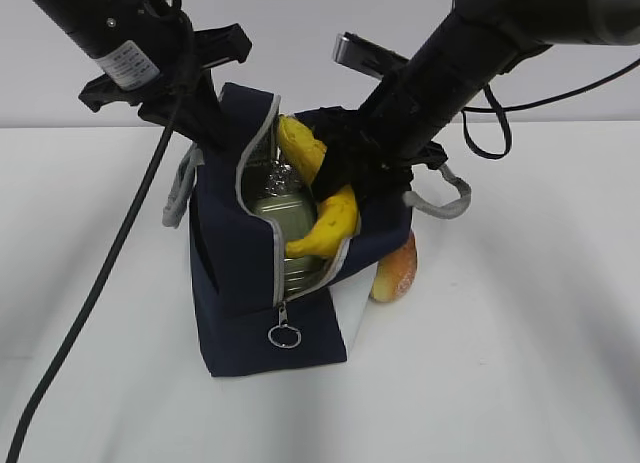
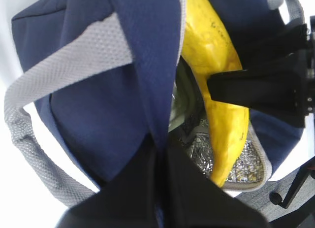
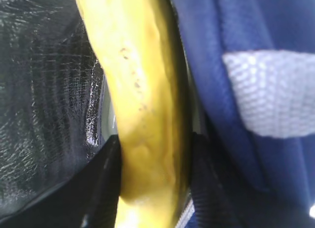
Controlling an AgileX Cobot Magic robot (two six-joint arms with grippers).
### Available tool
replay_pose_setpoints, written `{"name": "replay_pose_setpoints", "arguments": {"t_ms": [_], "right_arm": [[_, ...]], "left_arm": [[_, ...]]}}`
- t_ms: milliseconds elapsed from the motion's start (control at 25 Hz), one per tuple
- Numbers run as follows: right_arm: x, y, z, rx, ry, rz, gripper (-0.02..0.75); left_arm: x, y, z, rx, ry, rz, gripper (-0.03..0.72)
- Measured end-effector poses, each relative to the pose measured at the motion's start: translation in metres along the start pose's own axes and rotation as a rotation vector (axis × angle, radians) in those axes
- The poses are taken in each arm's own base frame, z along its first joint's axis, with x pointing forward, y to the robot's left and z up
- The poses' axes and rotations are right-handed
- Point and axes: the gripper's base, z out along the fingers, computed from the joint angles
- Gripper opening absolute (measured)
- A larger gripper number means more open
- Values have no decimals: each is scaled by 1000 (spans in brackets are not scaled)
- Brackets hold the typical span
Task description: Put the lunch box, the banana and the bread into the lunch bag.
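Two grippers work the lunch bag: left gripper pinched tight on its navy flap, lunch box sitting inside, right gripper clamping the banana across the open zipper, bread on the table touching the bag's right side.

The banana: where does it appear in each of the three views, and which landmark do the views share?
Exterior view: the banana lies at centre, in the open mouth of the lunch bag.
Left wrist view: right of centre, running top to bottom.
Right wrist view: centre, filling the height.
Shared landmark: the bag's navy fabric beside it.
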Motion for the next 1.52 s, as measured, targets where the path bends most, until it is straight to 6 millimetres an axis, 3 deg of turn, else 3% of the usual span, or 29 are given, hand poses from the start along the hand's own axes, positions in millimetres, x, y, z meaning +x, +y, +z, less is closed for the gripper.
{"name": "replay_pose_setpoints", "arguments": {"t_ms": [320, 680, 760, 960, 1080, 1280, 1520], "right_arm": [[1, 8, 3, -18, 7, 2, 308], [1, 10, 25, -124, 31, 101, 319], [1, 12, 25, -142, 30, 105, 358], [1, 17, 25, -184, 43, 111, 584], [0, 19, 21, -187, 52, 81, 631], [-7, 31, -12, -122, 36, -33, 610], [-5, 38, -58, 6, -29, -52, 575]], "left_arm": [[0, 0, 0, 0, 0, 0, 0], [0, 0, 0, 2, -1, -1, 0], [0, 0, 0, 2, -1, -1, 0], [0, 0, 0, 2, -2, -1, 0], [0, 0, 0, 1, -3, -1, 0], [0, 0, 0, 2, -3, -1, 0], [0, 0, 0, 2, -3, -1, 0]]}}
